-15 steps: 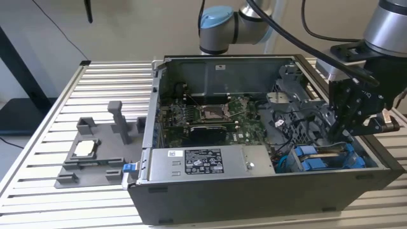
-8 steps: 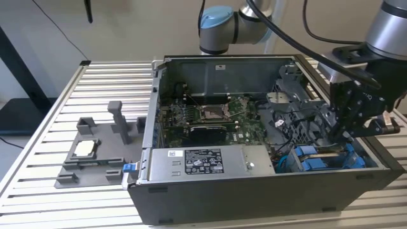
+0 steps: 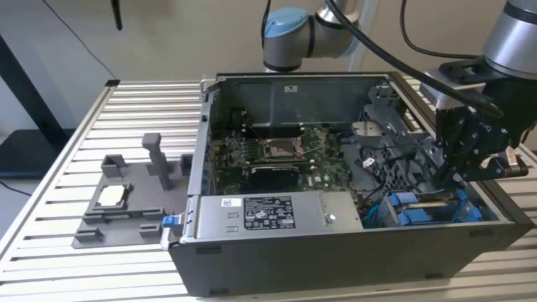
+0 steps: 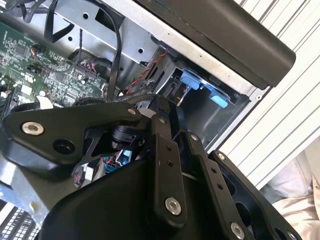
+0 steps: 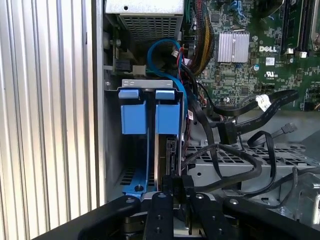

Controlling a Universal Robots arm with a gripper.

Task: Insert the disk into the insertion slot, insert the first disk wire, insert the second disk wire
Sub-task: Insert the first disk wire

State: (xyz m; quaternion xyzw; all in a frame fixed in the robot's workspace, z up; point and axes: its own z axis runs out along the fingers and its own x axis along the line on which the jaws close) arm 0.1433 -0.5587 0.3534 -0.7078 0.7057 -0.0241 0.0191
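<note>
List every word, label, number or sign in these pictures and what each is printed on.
Label on the silver power-supply box, exterior view: too small to read.
White sticker on the case's rear wall, exterior view: too small to read.
White maker's mark on the motherboard beside the heatsink, first wrist view: a brand name, left unquoted.
Fine white lettering on the motherboard, second wrist view: too small to read.
</note>
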